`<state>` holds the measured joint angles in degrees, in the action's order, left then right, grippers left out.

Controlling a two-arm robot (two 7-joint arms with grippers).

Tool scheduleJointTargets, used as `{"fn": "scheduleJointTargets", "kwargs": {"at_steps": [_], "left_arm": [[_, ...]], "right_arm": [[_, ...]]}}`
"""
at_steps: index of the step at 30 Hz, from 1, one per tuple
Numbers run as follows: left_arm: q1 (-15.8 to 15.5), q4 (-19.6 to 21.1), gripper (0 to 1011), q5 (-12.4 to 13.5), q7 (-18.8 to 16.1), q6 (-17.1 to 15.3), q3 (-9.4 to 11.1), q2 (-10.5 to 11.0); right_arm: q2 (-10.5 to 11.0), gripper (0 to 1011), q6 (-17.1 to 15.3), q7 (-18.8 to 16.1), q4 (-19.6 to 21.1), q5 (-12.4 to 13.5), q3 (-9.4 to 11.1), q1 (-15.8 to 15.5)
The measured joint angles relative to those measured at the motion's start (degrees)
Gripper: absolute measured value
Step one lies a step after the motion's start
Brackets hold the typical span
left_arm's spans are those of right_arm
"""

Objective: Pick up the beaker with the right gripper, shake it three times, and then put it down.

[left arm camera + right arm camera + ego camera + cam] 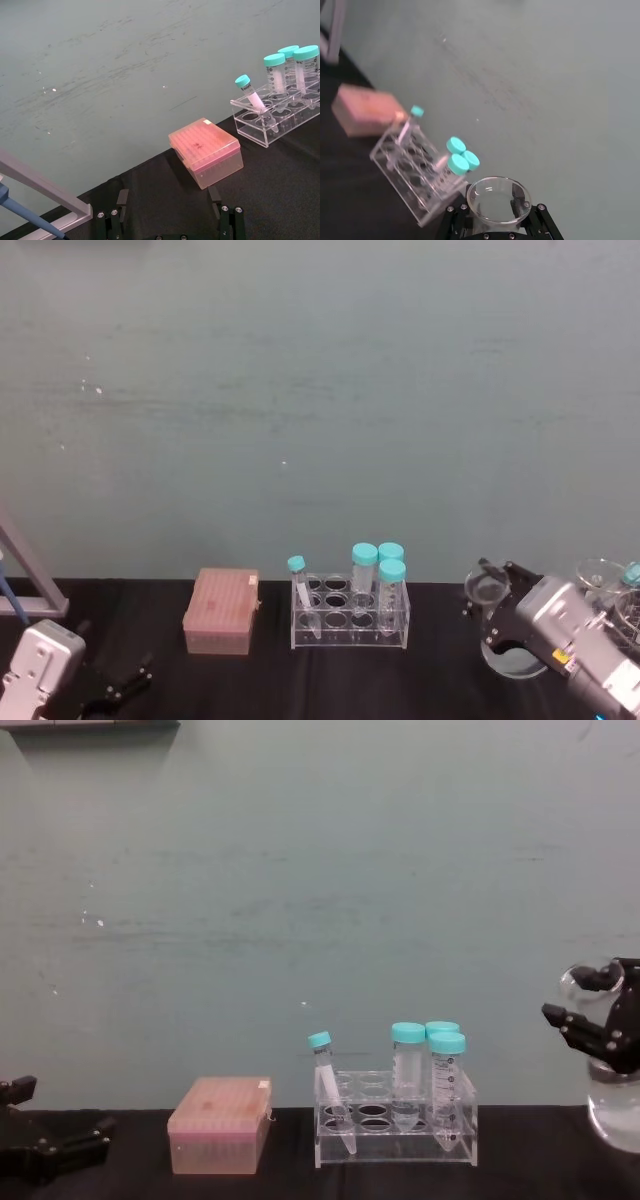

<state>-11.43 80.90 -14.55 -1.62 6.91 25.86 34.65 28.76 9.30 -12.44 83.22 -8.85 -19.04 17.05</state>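
The beaker (512, 658), a clear conical flask, is at the right of the black table, right of the tube rack. My right gripper (497, 608) is shut on its neck just under the flared rim. In the chest view the beaker (616, 1108) leans a little, with its wide base low by the table, and the right gripper (592, 1010) holds its neck. The right wrist view looks down on the beaker's rim (498, 199), with a jaw on either side. My left gripper (125, 687) rests open at the table's front left, holding nothing, and shows again (170, 220) in the left wrist view.
A clear tube rack (350, 625) with several teal-capped tubes stands mid-table. A pink tip box (222, 612) sits to its left. More glassware (603, 577) stands behind the right arm. A metal stand (25, 585) is at far left. A teal wall backs the table.
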Motion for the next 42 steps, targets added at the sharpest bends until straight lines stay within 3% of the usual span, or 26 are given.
{"fn": "scheduleJointTargets", "kwargs": {"at_steps": [1,2,3,6,8,9,10,13,22,42], "left_arm": [[0.0,0.0,1000,0.0,0.0,0.0,0.0,0.0],[0.0,0.0,1000,0.0,0.0,0.0,0.0,0.0],[0.0,0.0,1000,0.0,0.0,0.0,0.0,0.0],[0.0,0.0,1000,0.0,0.0,0.0,0.0,0.0],[0.0,0.0,1000,0.0,0.0,0.0,0.0,0.0],[0.0,0.0,1000,0.0,0.0,0.0,0.0,0.0],[0.0,0.0,1000,0.0,0.0,0.0,0.0,0.0],[0.0,0.0,1000,0.0,0.0,0.0,0.0,0.0],[0.0,0.0,1000,0.0,0.0,0.0,0.0,0.0],[0.0,0.0,1000,0.0,0.0,0.0,0.0,0.0]], "right_arm": [[-1.2,451,-0.9,-1.7,0.0,4.0,1.5,-0.4],[-1.2,451,-0.9,-1.7,0.0,4.0,1.5,-0.4],[-1.7,451,-1.4,-2.4,0.0,5.9,2.2,-0.6],[-5.1,451,-5.3,-6.4,0.0,15.8,6.1,-1.6],[-6.7,451,-7.8,-8.0,0.1,20.5,7.7,-2.0],[-6.7,451,-7.8,-8.0,0.1,20.5,7.7,-2.0],[-7.5,451,-9.3,-8.7,0.3,22.9,8.5,-2.2],[-8.3,451,-11.4,-9.4,0.5,26.2,9.0,-2.6],[-8.3,451,-12.9,-9.5,1.0,29.1,8.3,-3.2],[-8.1,451,-12.8,-8.9,1.2,29.3,8.0,-3.3]]}}
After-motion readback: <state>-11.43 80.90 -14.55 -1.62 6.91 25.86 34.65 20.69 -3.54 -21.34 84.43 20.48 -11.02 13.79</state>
